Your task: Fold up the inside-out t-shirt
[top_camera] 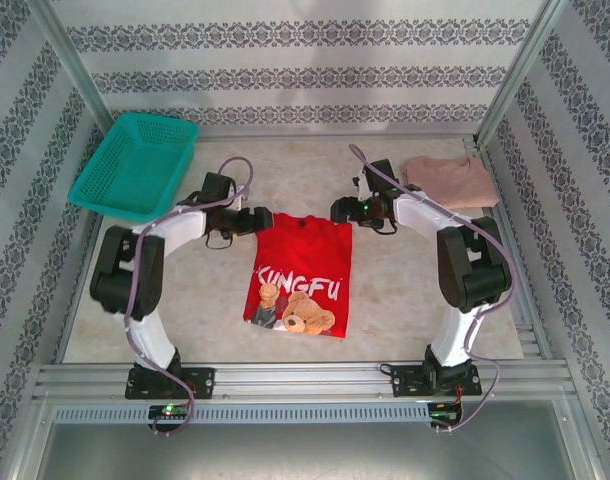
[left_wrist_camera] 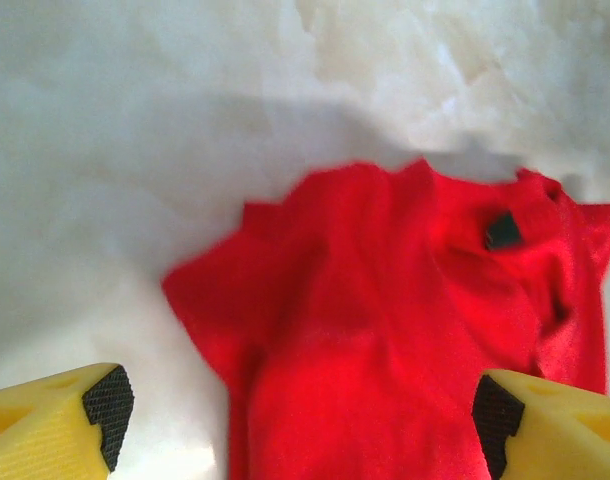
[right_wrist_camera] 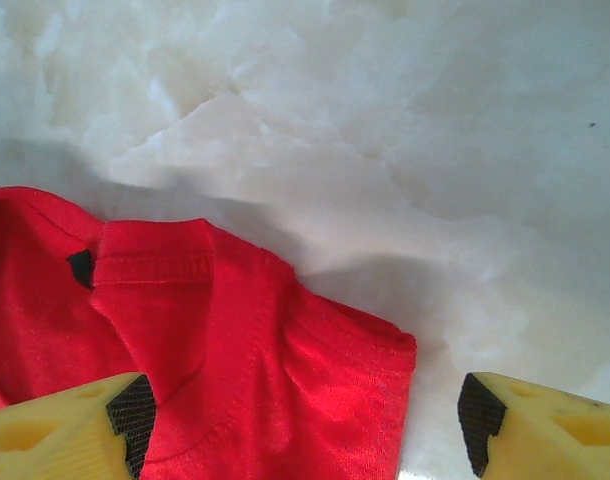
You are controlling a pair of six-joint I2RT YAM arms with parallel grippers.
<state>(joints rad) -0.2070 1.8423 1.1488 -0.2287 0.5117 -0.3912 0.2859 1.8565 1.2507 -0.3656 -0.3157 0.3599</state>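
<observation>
Top camera: high, behind the arm bases (top_camera: 165, 380), looking down and forward over the whole table (top_camera: 405, 300). Wrist cameras: close above the tabletop, facing down, yellow fingers (left_wrist_camera: 45, 425) at the bottom corners. All three share the red t-shirt's (top_camera: 303, 275) collar end.

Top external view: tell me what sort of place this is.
Probably a staged robot test cell, not a home: an aluminium frame encloses a table backed by patterned wallpaper panels, and the left arm and right arm are bolted to its near rail. A red t-shirt lies between them.
</observation>
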